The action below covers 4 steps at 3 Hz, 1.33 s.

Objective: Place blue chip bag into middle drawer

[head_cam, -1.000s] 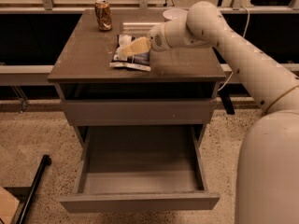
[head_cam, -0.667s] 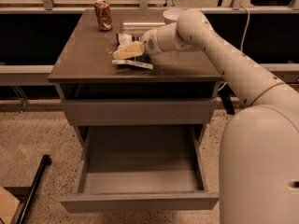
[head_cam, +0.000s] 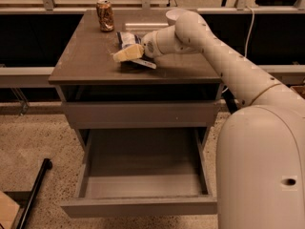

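Observation:
The blue chip bag lies on the cabinet top, dark blue with white patches. Its near part is hidden under my gripper, which reaches in from the right and sits low over the bag's front edge. The middle drawer is pulled out below and in front, and nothing shows on its grey floor. A shut plain drawer front sits above it.
A brown-gold drink can stands at the back left of the cabinet top. A white bowl is at the back, partly behind my arm. A black pole leans on the speckled floor at lower left.
My gripper has moved a little to the left, over the bag's near edge. The bag is still on the cabinet top and the drawer stays open.

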{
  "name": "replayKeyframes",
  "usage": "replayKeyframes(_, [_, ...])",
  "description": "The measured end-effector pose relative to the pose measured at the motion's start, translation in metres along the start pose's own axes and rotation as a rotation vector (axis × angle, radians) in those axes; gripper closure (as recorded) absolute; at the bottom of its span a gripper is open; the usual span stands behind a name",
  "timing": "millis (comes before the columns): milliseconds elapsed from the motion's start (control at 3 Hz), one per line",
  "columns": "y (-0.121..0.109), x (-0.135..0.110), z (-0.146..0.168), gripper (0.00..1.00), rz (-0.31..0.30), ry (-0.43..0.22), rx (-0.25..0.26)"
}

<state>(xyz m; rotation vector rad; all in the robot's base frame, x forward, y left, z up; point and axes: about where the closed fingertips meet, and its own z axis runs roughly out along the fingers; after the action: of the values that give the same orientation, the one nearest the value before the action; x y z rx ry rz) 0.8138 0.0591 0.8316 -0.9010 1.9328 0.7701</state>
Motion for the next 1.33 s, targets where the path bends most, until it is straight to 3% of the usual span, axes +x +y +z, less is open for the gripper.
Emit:
replayKeyframes(667, [0.0007, -0.0034, -0.0018, 0.66, 0.0, 0.0, 0.0])
replayKeyframes(1000, [0.0013, -0.0069, -0.0036, 0.96, 0.0, 0.0, 0.0])
replayKeyframes(1333, [0.0016, -0.0082, -0.0043, 1.0, 0.0, 0.0, 0.0])
